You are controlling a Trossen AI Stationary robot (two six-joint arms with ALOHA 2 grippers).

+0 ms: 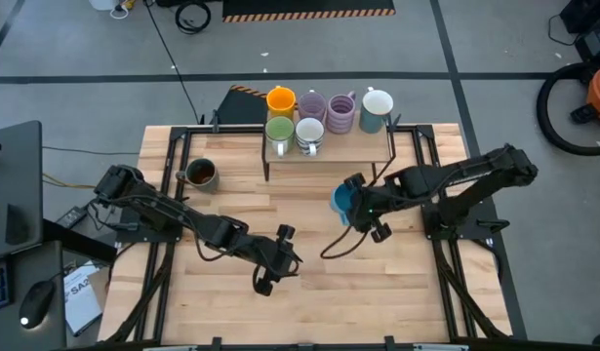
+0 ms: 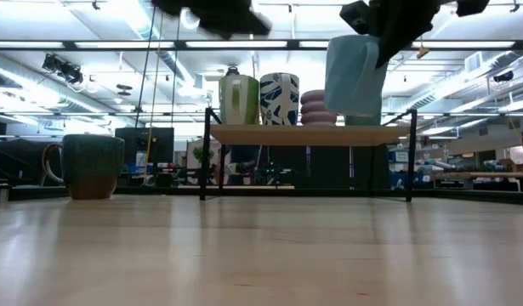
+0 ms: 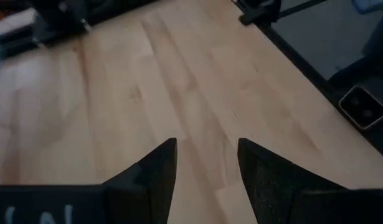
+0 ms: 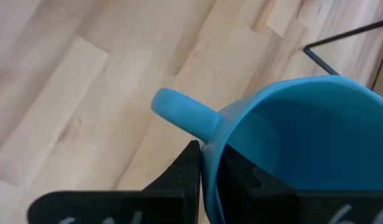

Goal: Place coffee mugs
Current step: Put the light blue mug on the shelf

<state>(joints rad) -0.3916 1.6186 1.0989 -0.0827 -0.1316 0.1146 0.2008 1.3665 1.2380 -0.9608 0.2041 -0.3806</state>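
Jaws of the right gripper pinch the rim of the blue mug, held in the air just in front of the shelf, where six mugs stand; the left gripper hovers spread farther off, the dark mug beside the shelf

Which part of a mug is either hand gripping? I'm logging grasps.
The right hand pinches the blue ceramic mug by its rim, beside the handle; the left hand holds nothing.

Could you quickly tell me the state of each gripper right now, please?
Left gripper: open, holding nothing, above the wooden table.
Right gripper: shut on the rim of the blue ceramic mug, lifted off the table.
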